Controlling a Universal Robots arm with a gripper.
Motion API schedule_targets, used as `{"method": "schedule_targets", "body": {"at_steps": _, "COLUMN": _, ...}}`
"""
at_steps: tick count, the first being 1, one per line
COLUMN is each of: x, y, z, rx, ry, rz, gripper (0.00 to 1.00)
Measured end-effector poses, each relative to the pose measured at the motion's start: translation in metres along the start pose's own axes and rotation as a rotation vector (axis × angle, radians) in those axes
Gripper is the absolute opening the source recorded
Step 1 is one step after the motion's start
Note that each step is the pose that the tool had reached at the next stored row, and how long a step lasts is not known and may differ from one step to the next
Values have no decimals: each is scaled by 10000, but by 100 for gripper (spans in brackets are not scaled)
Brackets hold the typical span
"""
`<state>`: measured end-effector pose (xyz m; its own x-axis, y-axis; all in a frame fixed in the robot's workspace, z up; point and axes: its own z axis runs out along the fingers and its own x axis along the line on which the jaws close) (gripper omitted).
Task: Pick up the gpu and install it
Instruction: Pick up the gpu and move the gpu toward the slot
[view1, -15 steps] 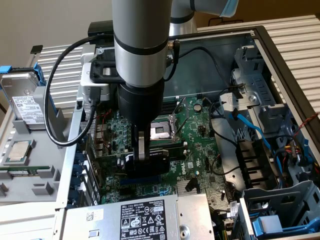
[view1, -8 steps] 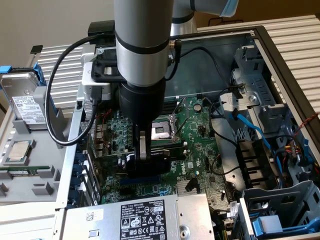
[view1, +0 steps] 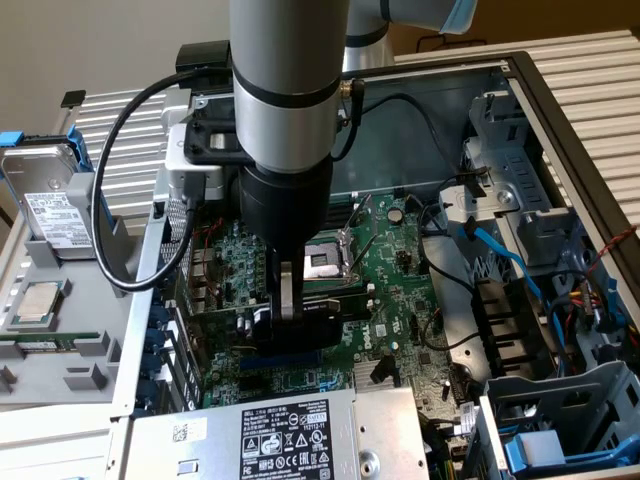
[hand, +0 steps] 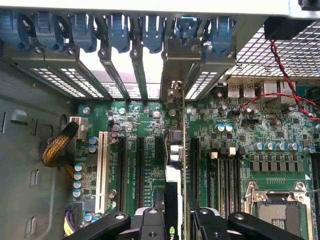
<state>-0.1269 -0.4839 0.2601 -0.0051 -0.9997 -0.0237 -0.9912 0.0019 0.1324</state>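
We logged the gripper (hand: 175, 222) as black. The gpu (hand: 176, 150) between its fingers was green, with a black cooler (hand: 172, 207) showing a green logo (hand: 172, 231). The motherboard (hand: 240, 130) under the gripper was green with black slots (hand: 140, 170) and one white slot (hand: 102, 172) off to the side. Beyond the gripper were blue clips (hand: 117, 30) over silver-grey bracket covers (hand: 117, 70). Twisted wire (hand: 282, 70) red and black. Braided cable (hand: 57, 145) yellow. Arm (view1: 285, 80) grey. Data cable (view1: 505, 250) blue.
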Motion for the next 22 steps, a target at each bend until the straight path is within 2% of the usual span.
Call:
{"method": "schedule_targets", "body": {"at_steps": 9, "x": 0, "y": -11, "z": -2, "rx": -1, "ry": 37, "rz": 7, "gripper": 27}}
{"method": "schedule_targets", "body": {"at_steps": 22, "x": -13, "y": -5, "z": -1, "rx": 0, "ry": 38, "rz": 41, "gripper": 27}}
